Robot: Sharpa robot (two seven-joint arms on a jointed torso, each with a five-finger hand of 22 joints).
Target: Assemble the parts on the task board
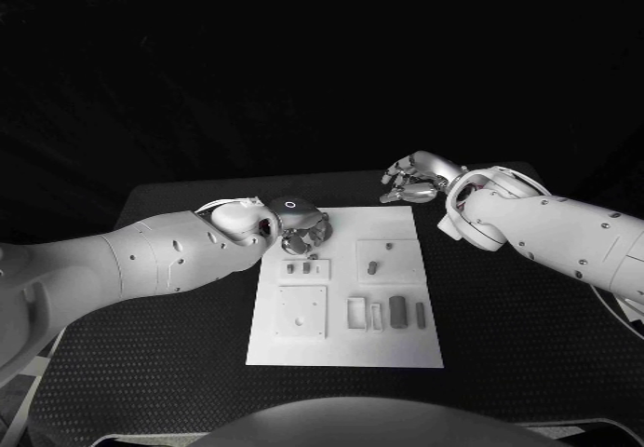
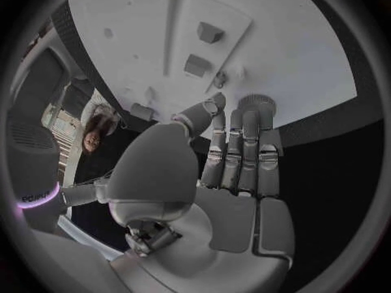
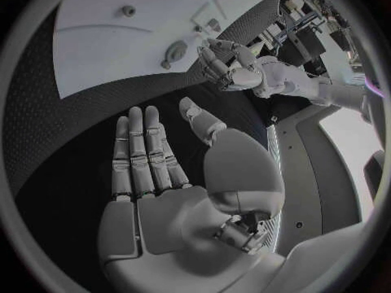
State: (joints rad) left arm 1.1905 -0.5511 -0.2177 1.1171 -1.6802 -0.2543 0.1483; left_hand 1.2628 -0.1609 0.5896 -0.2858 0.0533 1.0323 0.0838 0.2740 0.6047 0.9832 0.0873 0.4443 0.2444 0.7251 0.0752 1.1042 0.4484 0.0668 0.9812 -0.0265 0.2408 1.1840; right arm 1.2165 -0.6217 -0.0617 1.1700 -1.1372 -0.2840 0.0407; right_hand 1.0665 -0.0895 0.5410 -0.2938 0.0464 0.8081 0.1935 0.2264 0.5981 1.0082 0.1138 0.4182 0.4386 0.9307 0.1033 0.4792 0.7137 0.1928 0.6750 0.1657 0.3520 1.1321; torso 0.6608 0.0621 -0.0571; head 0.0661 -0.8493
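Centre frame: board (image 1: pixel 403 349), small parts (image 1: pixel 398 313) lower right. Left hand (image 1: pixel 303 231) at upper-left corner, fingers together, empty. Right hand (image 1: pixel 416 179) beyond top edge, spread. Likely light, rigid, slippery; pinch sides.

Task board (image 1: pixel 403 349) mid-table (image 1: pixel 161 372), parts (image 1: pixel 398 311) on its near half.
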